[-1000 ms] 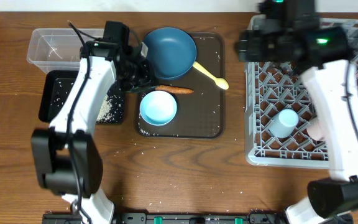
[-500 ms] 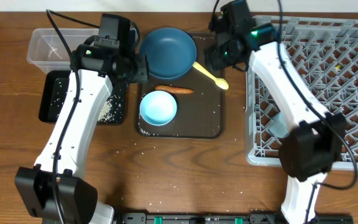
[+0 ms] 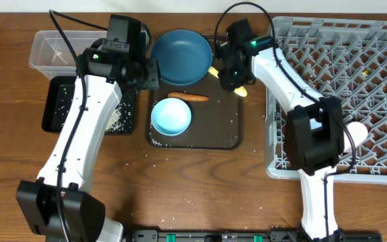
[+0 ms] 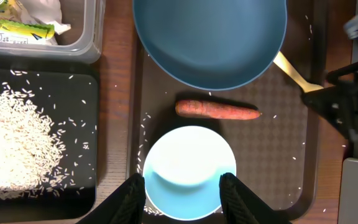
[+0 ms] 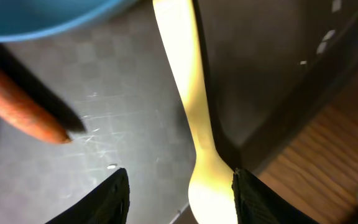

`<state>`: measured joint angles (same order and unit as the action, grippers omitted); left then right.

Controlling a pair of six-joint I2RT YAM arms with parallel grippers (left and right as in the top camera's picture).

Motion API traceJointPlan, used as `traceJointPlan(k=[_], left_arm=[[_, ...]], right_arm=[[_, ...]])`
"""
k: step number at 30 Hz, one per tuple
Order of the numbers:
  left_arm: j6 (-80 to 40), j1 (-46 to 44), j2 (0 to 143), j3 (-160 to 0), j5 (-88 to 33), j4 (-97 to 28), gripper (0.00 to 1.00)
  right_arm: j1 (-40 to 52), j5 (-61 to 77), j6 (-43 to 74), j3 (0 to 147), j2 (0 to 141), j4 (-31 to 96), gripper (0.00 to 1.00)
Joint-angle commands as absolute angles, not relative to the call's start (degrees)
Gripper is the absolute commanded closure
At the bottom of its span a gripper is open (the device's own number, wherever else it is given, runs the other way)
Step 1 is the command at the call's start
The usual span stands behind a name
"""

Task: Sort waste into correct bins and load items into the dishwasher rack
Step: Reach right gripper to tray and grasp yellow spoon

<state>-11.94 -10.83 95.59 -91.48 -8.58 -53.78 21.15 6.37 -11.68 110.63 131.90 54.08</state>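
Straddling the spoon (image 5: 180, 93), right jaws stand spread, one to each side of its handle, low over the tray (image 5: 123, 143); set for a pinch, I judge. Spoon runs down frame centre, bowl end by the tray rim. Carrot (image 5: 23, 106) at left; plate (image 5: 42, 15) upper left. Left jaws, spread, hover above the bowl (image 4: 188, 168). Rack (image 3: 355, 67) sits far right.

right fingers (image 5: 107, 202) swung off the dishwasher rack (image 3: 381, 60), lowered, now spread astride the yellow spoon (image 5: 182, 81)
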Motion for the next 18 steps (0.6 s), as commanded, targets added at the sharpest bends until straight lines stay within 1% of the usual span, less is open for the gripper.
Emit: traceJointPlan(k=[1,9,12,16,18], left_arm=[[-11.60,-10.70,95.83,-92.05,-7.86,-54.02,0.58],[-11.62,-10.70,95.83,-92.05,-7.84,-54.22,0.57],[-11.60,-10.70,95.83,-92.05,-7.84,-54.22,0.57],[-11.60,-10.70,95.83,-92.05,-7.84,-54.24,0.57],[-11.60,-10.70,95.83,-92.01,-7.86,-54.22,0.57]], right_arm=[[21.34,6.22,-13.78,110.83,134.39,53.54,0.49],[21.30,6.22,-13.74,110.83,137.05,51.81,0.50],[21.30,6.24,-13.72,110.83,137.38,51.75,0.53],[21.32,6.26,-12.99,110.83,137.53,51.86,0.61],[21.30,6.28,-12.21,110.83,137.53,51.88,0.68]])
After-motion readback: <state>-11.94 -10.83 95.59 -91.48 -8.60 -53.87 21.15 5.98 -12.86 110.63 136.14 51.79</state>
